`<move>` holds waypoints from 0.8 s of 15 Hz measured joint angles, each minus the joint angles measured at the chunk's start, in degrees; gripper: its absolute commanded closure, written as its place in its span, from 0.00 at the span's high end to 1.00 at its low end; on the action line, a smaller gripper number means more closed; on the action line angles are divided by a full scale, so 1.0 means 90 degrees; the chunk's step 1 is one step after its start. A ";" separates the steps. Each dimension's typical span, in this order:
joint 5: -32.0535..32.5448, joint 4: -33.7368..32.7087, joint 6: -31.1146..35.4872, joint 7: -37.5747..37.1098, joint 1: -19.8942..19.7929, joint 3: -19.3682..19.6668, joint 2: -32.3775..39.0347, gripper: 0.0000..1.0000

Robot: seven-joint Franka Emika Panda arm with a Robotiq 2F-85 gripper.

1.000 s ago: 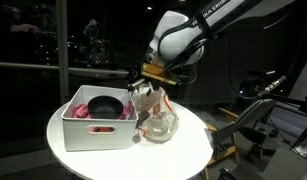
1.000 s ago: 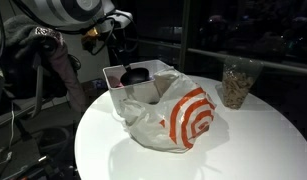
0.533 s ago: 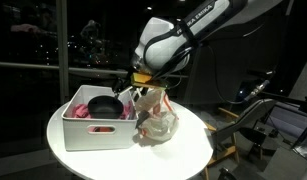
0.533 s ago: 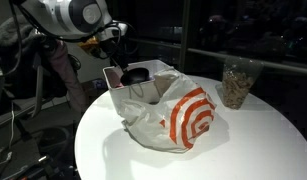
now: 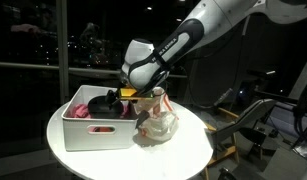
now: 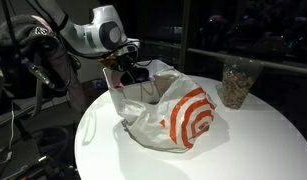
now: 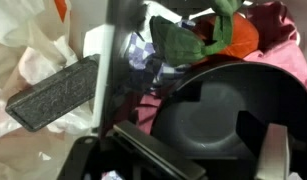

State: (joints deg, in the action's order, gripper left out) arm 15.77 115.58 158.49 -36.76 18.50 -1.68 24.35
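Note:
My gripper (image 5: 118, 97) has come down into the white bin (image 5: 93, 130) on the round table and stands open just above a black bowl (image 5: 104, 104). In the wrist view the black bowl (image 7: 218, 115) fills the space under my gripper (image 7: 183, 128). One grey finger pad (image 7: 58, 92) lies by the bin's white wall (image 7: 98, 55), and the other finger shows at the lower right. Nothing is held between them. In an exterior view my gripper (image 6: 128, 72) hides only an edge of the bowl.
Pink cloth (image 5: 81, 110) and a green and orange item (image 7: 208, 35) lie in the bin beside the bowl. A white plastic bag with a red target mark (image 6: 188, 115) slumps against the bin. A jar (image 6: 235, 82) stands at the far side of the white table (image 6: 253, 145).
The arm has swung over and dropped: the gripper went from above the bag and the bin's edge down into the bin over the black bowl. It has stayed open throughout.

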 measured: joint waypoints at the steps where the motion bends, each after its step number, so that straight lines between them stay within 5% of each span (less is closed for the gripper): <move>1: -0.0062 -0.0165 -0.0006 -0.0084 0.0071 0.0078 0.0171 1.00; 2: -0.0110 -0.0315 -0.0020 -0.0140 0.0138 0.0150 0.0332 0.75; 4: -0.0116 -0.0560 -0.0038 -0.0209 0.0296 0.0310 0.0626 0.68; 12: -0.0020 -0.1064 -0.0296 -0.0694 0.1226 0.1170 0.1088 0.07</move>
State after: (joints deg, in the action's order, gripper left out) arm 15.59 106.00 155.83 -43.00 29.54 8.85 34.14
